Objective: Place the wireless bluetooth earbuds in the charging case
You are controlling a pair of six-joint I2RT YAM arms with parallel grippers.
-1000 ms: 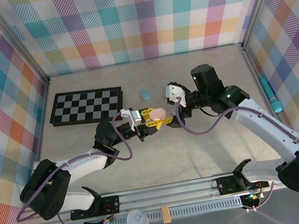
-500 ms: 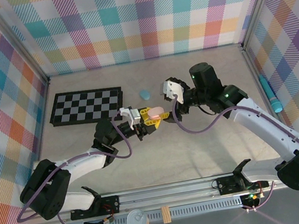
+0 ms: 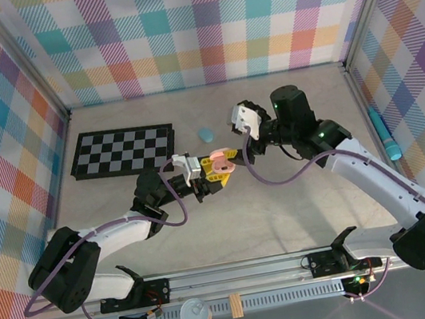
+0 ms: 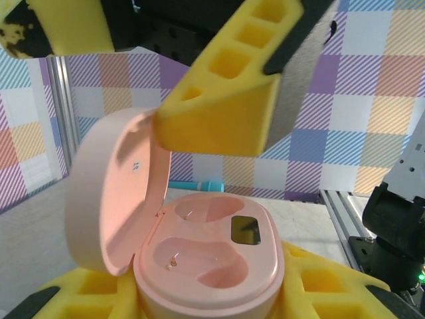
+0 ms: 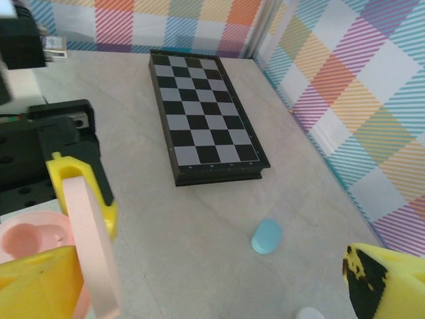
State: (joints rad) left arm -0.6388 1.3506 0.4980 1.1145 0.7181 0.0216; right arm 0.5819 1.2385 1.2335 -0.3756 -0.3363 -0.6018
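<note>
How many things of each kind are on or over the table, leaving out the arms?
Oval cases: 2, the pink case and the light blue case
Chessboard: 1
White piece, cut off by the frame edge, kind unclear: 1
Total: 4

Pink case (image 4: 212, 266) lid (image 4: 116, 193) now swung open, upright; right fingers (image 3: 229, 154) moved toward back wall

Beige table (image 3: 287, 220) — chessboard (image 3: 122, 151) and blue oval case (image 3: 206, 134)
</note>
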